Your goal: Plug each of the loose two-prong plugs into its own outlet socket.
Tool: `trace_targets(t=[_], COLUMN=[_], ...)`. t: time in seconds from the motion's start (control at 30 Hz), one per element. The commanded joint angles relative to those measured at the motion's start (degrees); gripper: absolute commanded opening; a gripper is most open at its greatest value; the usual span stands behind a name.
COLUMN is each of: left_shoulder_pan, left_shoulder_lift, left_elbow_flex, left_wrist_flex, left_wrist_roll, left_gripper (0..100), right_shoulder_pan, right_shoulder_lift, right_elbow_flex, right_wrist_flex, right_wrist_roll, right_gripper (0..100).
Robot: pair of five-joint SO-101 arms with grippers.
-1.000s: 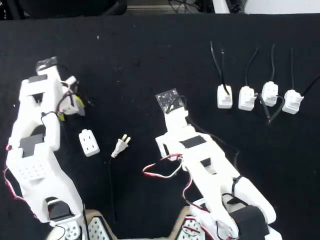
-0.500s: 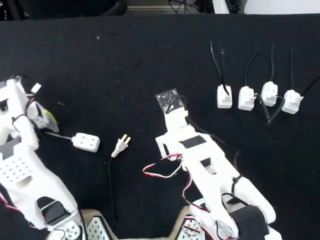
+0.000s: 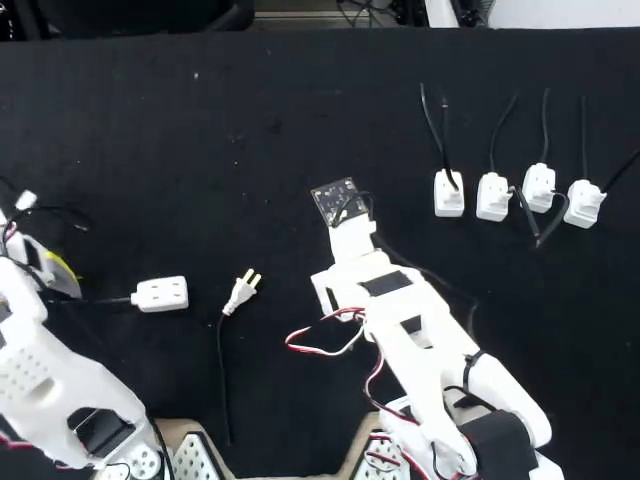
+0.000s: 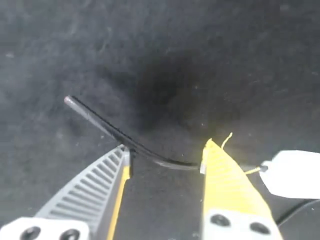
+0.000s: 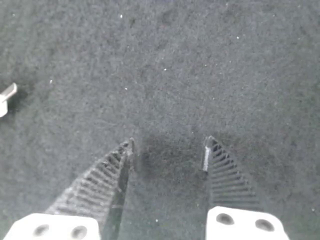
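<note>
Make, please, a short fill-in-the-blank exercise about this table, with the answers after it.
1. The loose plug has ___ prongs.
2. The row of filled sockets counts ___ sockets.
3. The right gripper hangs ___ over bare cloth.
4. The cord between the left gripper's fingertips is ___ in colour.
Answers: two, four, open, black.

left end effector (image 4: pixel 165 150), right one (image 5: pixel 168 145), spread
</note>
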Motion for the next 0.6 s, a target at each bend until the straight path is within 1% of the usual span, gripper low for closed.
trace_targets(t=[0.0,0.1,0.17,0.23,0.3,0.4,0.47,0.57], left_shoulder_pan=[0.04,0.04,0.13,1.19,2.95,8.31,12.09,14.99], left_shoulder_lift=[-10.02,-14.33,-16.88,-19.08,-21.27,-25.23,-28.40,-33.05], left_elbow_flex=[-0.48,-0.13,2.33,6.73,12.62,21.76,27.65,35.91], left_wrist_flex=[0.79,0.79,0.18,-2.11,-6.07,-11.87,-17.05,-26.37], left_wrist_roll=[-0.44,-0.26,-0.09,1.41,2.55,5.10,6.59,8.18], left_gripper=[23,23,23,23,23,23,23,23], right_shoulder_pan=[0.79,0.79,0.70,0.62,-0.09,-3.78,-6.51,-9.67], right_shoulder_lift=[-2.24,-2.24,-2.33,-2.33,-2.33,-2.33,-2.33,-2.24], right_elbow_flex=[-3.30,-3.38,-3.47,-3.56,-3.56,-3.21,-3.12,-3.03], right_wrist_flex=[0.53,0.62,0.62,0.62,0.62,0.62,0.62,0.70], right_wrist_roll=[0.00,-0.26,-0.35,-0.35,-0.44,-0.44,-0.44,-0.44], right_gripper=[20.4,20.4,20.4,20.4,20.4,20.4,20.4,20.4])
